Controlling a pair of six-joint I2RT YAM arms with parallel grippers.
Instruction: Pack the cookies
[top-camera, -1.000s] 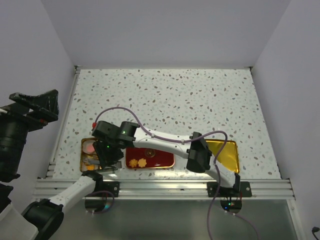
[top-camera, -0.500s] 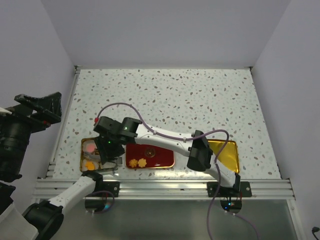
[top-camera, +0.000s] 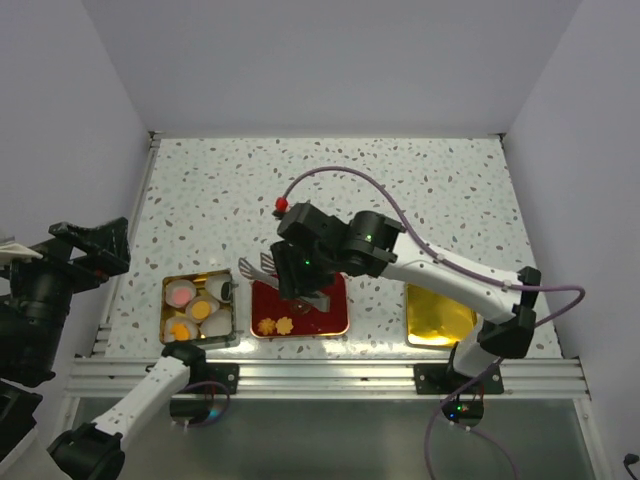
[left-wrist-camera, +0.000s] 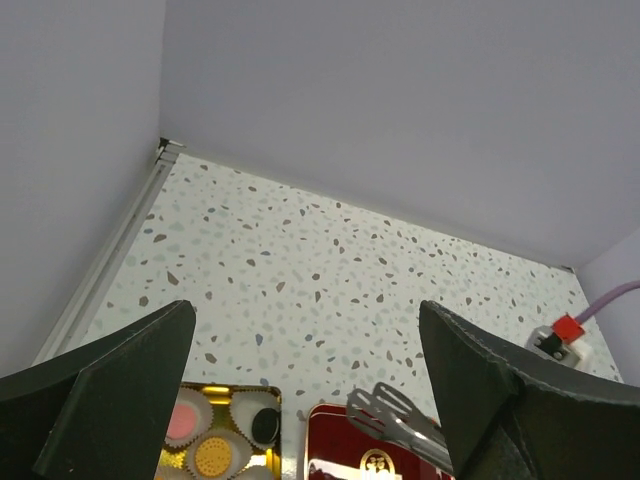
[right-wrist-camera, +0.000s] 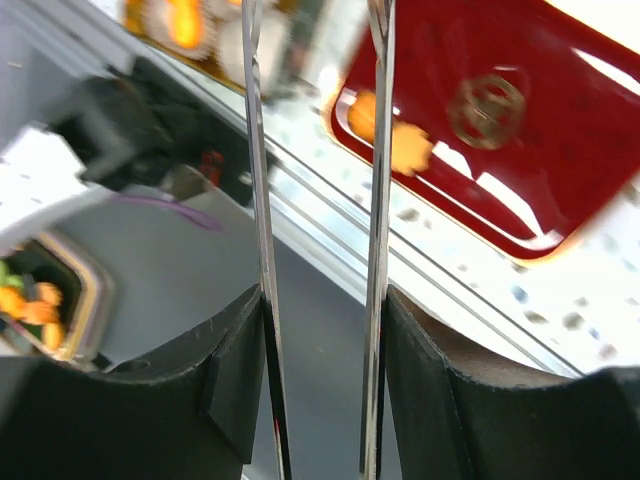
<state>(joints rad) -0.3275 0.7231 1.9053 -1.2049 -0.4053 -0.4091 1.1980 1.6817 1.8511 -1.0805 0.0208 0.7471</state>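
Orange-brown flower-shaped cookies (top-camera: 275, 326) lie on the red metal tray (top-camera: 335, 320). Round cookies (top-camera: 201, 311) sit in paper cups inside the square gold tin (top-camera: 172, 282). The right hand (right-wrist-camera: 320, 340) is clamped on metal tongs (top-camera: 258, 266) over the tray. The left hand (left-wrist-camera: 305, 330) is spread wide, raised above the speckled table (top-camera: 400, 180).

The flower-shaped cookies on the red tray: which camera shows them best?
The top external view: both flower-shaped cookies lie side by side, unblocked, on the red tray. The right wrist view shows them blurred, partly behind the tongs. The left wrist view shows only the tray's far edge, not these cookies.
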